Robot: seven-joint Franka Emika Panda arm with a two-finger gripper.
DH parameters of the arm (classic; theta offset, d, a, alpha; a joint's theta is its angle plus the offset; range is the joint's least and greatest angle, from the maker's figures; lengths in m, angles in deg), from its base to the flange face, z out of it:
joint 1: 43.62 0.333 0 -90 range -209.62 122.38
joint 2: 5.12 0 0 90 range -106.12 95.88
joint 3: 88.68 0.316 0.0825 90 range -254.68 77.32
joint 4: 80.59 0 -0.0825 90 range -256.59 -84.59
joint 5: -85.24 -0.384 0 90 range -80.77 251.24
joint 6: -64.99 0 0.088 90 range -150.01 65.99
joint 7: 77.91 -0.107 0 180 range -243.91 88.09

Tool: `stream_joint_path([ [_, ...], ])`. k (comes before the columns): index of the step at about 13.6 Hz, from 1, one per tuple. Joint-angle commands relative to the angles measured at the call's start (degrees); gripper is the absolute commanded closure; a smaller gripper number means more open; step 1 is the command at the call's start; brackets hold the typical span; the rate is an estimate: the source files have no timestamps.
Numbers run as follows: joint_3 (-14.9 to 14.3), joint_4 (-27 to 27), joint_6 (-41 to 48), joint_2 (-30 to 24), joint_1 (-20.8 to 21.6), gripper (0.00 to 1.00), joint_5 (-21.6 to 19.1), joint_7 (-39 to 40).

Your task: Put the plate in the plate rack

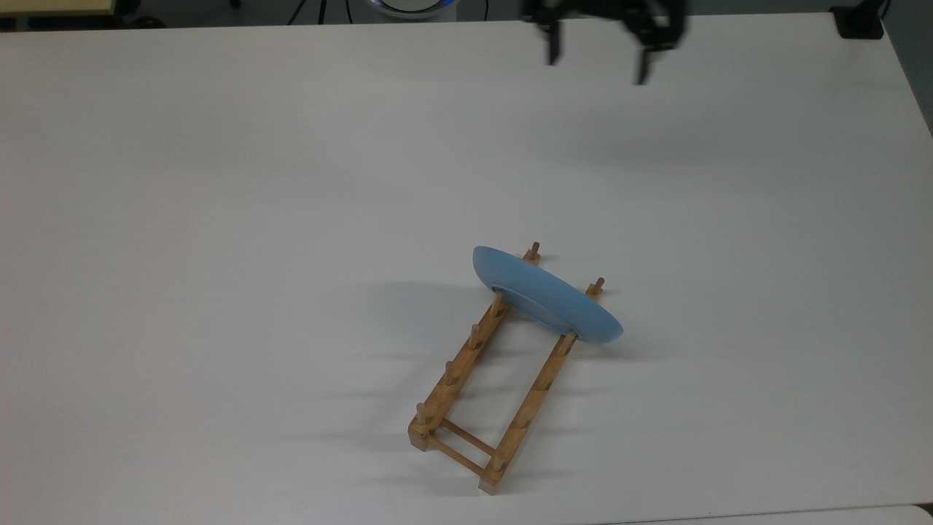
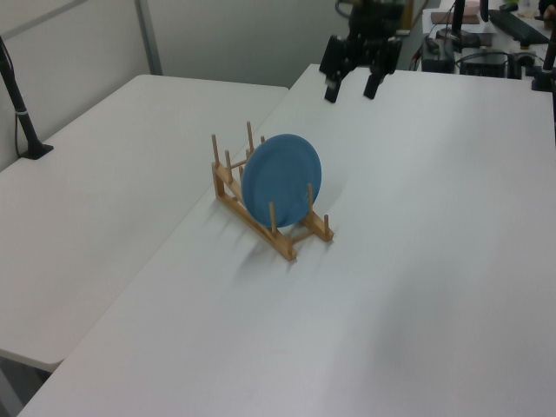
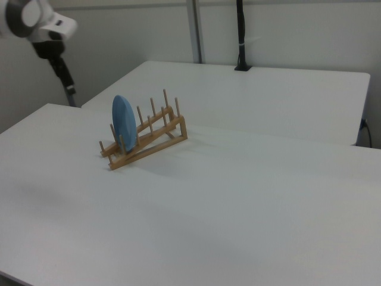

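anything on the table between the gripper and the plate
Nothing: in the top view only bare white table lies between the open gripper and the plate standing in the plate rack.

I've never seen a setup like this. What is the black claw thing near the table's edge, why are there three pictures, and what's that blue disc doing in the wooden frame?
The black claw is the gripper of a robot arm: two fingers, spread open, holding nothing. The three pictures show one moment from three cameras: the top view looks down on the white table, the left view and right view look across it from the sides. The blue disc is a plate standing on edge between the upright pegs near one end of a wooden plate rack. The other slots are free. The gripper hangs well away from the plate, so the job looks finished.
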Motion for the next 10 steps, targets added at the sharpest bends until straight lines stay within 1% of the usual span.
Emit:
stream_joint_path([
  [1,-7.4,-1.2,8.3,-3.1,0.6,0.0,-4.0,2.3],
  [3,-11.1,-1.6,10.6,-3.7,0.5,0.0,-4.4,9.0],
  [4,-13.0,-1.5,11.2,-3.8,0.4,0.0,-5.4,13.1],
  [5,-16.4,-1.6,12.3,-4.3,0.0,0.0,-6.7,20.8],
  [6,-20.2,-1.7,12.5,-5.0,-0.6,0.0,-9.1,31.0],
  [7,-22.5,-1.7,13.2,-5.1,-0.9,0.0,-10.5,37.5],
  [8,-25.0,-1.5,14.4,-5.1,-1.1,0.0,-10.6,45.6],
  [10,-25.8,-1.4,14.4,-6.0,-1.9,0.0,-9.9,51.3],
])
